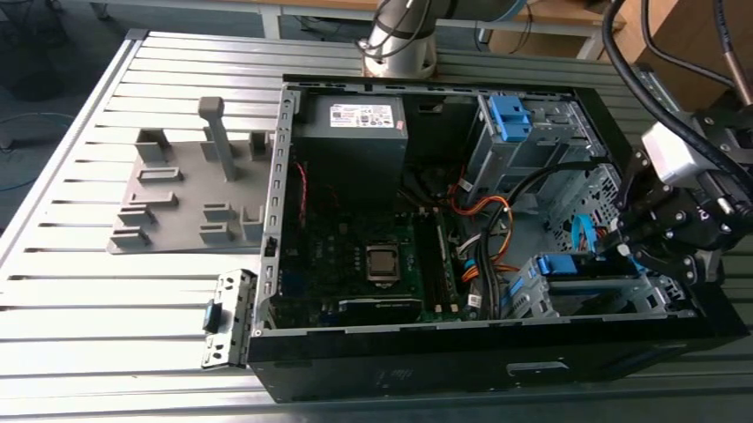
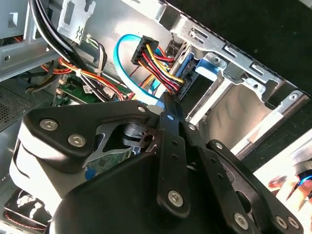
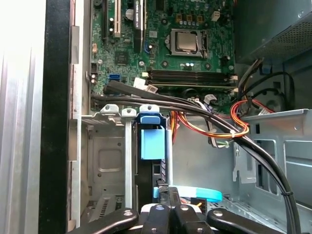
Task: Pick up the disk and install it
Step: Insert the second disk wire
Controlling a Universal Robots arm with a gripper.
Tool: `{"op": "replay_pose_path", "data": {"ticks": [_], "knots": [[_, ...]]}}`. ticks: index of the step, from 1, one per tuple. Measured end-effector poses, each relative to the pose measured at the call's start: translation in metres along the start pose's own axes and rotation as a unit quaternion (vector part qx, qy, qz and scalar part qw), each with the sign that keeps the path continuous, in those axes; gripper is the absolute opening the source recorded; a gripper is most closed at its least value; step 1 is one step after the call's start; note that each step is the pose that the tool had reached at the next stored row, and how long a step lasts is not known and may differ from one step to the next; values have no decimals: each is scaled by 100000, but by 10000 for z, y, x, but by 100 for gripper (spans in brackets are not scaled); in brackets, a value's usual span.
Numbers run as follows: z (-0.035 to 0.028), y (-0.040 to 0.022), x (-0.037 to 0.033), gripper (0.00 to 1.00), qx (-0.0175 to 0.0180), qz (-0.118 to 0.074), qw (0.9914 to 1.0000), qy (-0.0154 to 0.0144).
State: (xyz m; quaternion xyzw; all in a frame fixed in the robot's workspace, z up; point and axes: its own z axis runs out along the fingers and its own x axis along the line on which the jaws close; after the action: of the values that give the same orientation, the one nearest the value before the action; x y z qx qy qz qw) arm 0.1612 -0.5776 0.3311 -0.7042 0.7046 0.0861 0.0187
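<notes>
The disk (image 3: pixel 150 139) stands on edge in the lower drive cage (image 3: pixel 105 161) of the open computer case, its blue bracket facing the motherboard. In the exterior view the disk's blue bracket (image 1: pixel 556 264) shows at the cage near the case's front right corner. My gripper (image 3: pixel 164 189) is shut, with its black fingertips together against the disk's rear end beside a light blue data cable (image 3: pixel 197 195). In the second wrist view the gripper (image 2: pixel 168 105) points into the cage next to a bundle of coloured wires. In the exterior view the gripper (image 1: pixel 641 251) hangs over the case's right wall.
The grey power-supply box (image 1: pixel 351 132) sits at the case's back, and a taller blue latch (image 1: pixel 509 115) tops the upper bay. Thick black cables (image 3: pixel 219 129) cross above the cage. A grey fixture plate (image 1: pixel 189 203) and a metal bracket (image 1: pixel 229 317) lie on the slatted table at the exterior view's left.
</notes>
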Motion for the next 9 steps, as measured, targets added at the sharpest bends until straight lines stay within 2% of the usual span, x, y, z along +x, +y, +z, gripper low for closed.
{"op": "replay_pose_path", "data": {"ticks": [4,9], "knots": [[35,-12,20,11,-269,34,100000,-78],[30,-48,27,11,-349,54,99999,6]]}}
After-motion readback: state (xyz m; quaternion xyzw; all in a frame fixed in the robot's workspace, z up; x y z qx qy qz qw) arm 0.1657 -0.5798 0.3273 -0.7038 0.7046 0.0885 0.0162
